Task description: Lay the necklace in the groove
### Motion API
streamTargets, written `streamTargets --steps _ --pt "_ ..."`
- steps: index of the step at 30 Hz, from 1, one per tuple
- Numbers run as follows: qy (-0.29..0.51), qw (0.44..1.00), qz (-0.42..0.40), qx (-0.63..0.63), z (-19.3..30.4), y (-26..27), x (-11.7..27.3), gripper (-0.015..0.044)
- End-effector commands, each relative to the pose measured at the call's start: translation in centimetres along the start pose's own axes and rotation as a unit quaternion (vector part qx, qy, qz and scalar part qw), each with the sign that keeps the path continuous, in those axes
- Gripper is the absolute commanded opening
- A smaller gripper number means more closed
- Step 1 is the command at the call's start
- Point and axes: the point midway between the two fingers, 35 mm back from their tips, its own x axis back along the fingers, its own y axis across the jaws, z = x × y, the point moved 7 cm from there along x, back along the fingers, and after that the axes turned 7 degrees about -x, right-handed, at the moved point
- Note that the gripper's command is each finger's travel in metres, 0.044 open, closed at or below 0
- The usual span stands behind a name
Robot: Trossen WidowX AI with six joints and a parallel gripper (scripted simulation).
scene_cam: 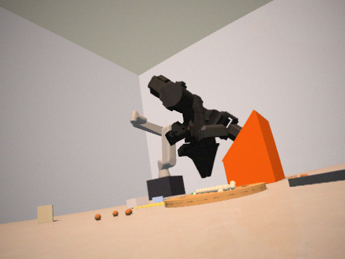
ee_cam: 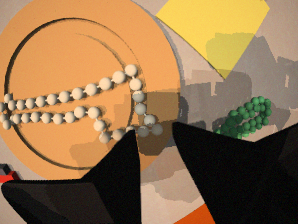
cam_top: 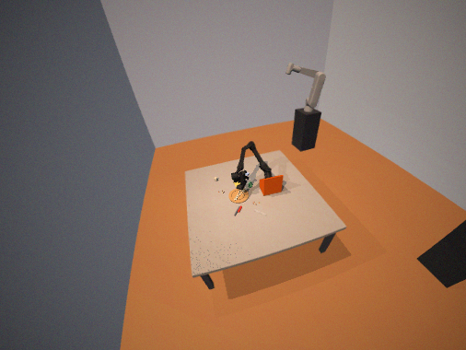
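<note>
The pearl bead necklace (cam_top: 238,195) (scene_cam: 215,188) (ee_cam: 77,93) lies in a long, narrow, bent loop across the round bead board (scene_cam: 191,202) (ee_cam: 50,60). Its two long strands run across the inside of the ring groove, and its ends cross the groove at the left and right in the wrist view. My gripper (scene_cam: 205,177) (ee_cam: 153,132) is partly open with nothing between its fingers. It hangs above the board, its tips near the shaded right-hand beads in the wrist view. In the exterior view the fingers overlap.
An orange block (cam_top: 271,185) (scene_cam: 252,157) stands beside the board. A yellow sheet (ee_cam: 215,30) and a green bead loop (ee_cam: 257,107) lie near it. A red and dark tool (cam_top: 239,209), small orange beads (scene_cam: 128,212), a tan block (scene_cam: 45,214) and a dark bar (scene_cam: 317,178) are also on the table.
</note>
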Motion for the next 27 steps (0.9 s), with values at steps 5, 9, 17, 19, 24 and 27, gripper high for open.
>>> streamTargets --steps 5,9,17,19,24,27 --pt "0.000 1.000 0.000 0.000 0.0 0.0 -0.3 0.0120" --pt "0.001 1.000 0.001 0.001 0.1 0.0 -0.9 0.0120" --pt "0.002 1.000 0.002 0.003 0.2 0.0 -2.2 0.0120" --pt "0.003 1.000 0.002 0.003 0.2 0.0 -2.5 0.0120" --pt "0.003 1.000 0.003 0.004 0.3 -0.1 -3.2 0.0120" --pt "0.003 1.000 0.003 0.004 0.3 -0.1 -3.2 0.0120"
